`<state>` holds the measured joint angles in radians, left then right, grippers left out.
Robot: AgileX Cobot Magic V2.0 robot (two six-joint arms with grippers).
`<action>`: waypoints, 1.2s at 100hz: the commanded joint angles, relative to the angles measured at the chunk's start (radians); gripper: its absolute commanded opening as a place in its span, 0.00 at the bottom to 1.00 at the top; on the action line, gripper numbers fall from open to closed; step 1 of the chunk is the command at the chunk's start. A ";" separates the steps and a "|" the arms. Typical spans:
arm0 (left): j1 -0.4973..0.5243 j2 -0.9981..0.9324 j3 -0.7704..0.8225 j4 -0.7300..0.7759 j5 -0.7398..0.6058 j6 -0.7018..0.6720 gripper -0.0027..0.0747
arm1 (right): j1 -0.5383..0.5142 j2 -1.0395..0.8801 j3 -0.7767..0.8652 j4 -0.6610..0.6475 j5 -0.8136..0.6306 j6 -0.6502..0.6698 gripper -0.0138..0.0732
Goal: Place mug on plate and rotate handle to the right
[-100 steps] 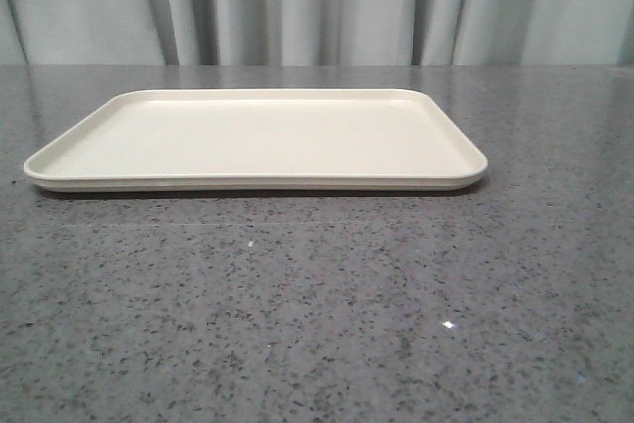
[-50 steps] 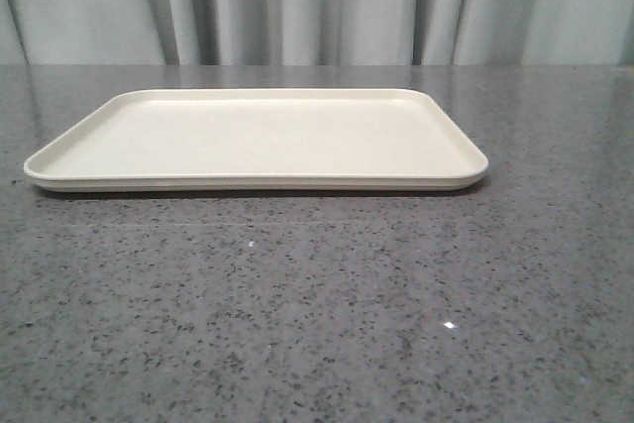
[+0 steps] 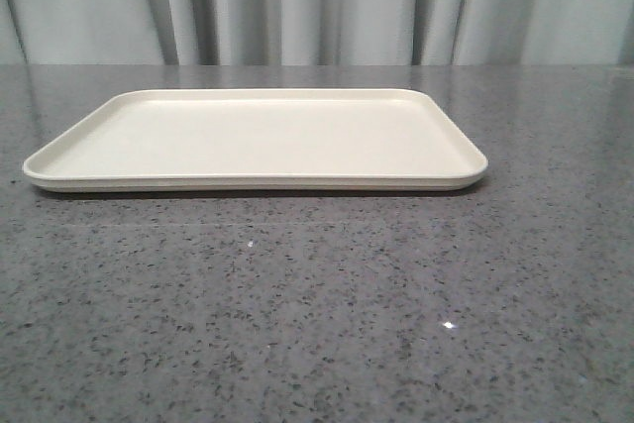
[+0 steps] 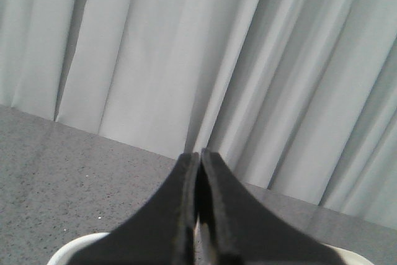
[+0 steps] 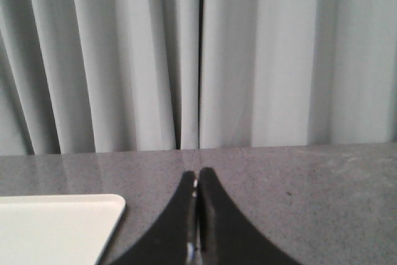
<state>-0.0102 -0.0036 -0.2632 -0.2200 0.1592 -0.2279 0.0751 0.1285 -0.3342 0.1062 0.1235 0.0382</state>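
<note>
- Left hand (image 4: 197, 215) and right hand (image 5: 197, 221): black fingers pressed together, holding nothing
- Large cream rectangular plate (image 3: 256, 138) bare on speckled grey counter (image 3: 317, 314); mug can't be made out for certain in any view, so locating it likely comes first

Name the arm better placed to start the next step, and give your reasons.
Neither, clearly. The mug can't be made out for certain in any view, so its side is unknown. Both grippers, left and right, are shut and empty. The left one hangs over the tray's edge; the right sits beside a corner of it.
</note>
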 commanded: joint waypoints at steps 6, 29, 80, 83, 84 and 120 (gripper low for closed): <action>0.003 -0.029 -0.110 -0.007 0.003 -0.009 0.01 | -0.002 0.092 -0.151 -0.003 -0.031 -0.005 0.02; 0.003 -0.025 -0.237 -0.009 0.049 -0.009 0.01 | -0.001 0.192 -0.331 -0.004 0.073 -0.016 0.03; 0.001 0.172 -0.498 -0.044 0.260 -0.009 0.01 | 0.004 0.246 -0.520 -0.002 0.132 -0.016 0.60; -0.001 0.191 -0.509 -0.044 0.271 -0.009 0.01 | 0.004 0.246 -0.520 -0.002 0.129 -0.016 0.61; -0.001 0.194 -0.512 -0.046 0.276 -0.009 0.01 | 0.004 0.246 -0.520 -0.002 0.129 -0.016 0.61; -0.001 0.361 -0.641 -0.182 0.410 0.130 0.01 | 0.003 0.243 -0.520 -0.004 0.042 -0.016 0.60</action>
<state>-0.0102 0.3096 -0.8556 -0.3432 0.6148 -0.1407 0.0776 0.3563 -0.8221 0.1062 0.2712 0.0320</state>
